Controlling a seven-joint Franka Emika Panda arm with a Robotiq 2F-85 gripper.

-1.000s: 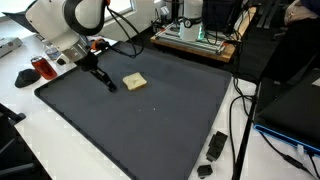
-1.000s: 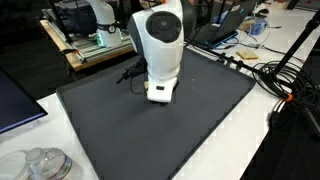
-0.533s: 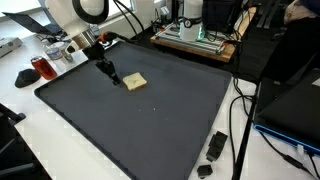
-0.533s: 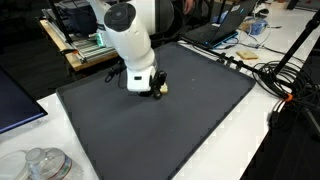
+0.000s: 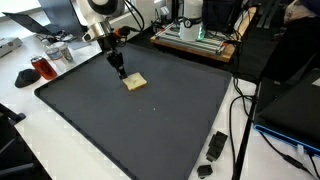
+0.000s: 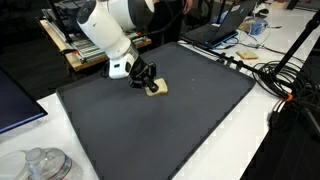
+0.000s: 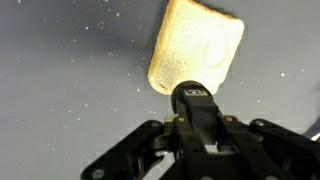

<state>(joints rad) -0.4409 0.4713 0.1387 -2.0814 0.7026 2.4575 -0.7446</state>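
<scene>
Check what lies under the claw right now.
The claw holds a black tool with its tip over one edge of a tan square slab lying on the dark mat. The edge strip beneath the tip is covered.

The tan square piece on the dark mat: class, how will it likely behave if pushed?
The tan square piece lies flat on the mat, so it would probably slide, not roll or tip. Its rounded, puffy-looking edges suggest something soft and light.

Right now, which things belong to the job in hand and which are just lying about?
In hand:
- claw, gripping a black tool, tool's tip at the pad's edge
- tan square pad
- dark mat under it

Lying about:
- red object
- small black parts
- cables
- clear containers
</scene>
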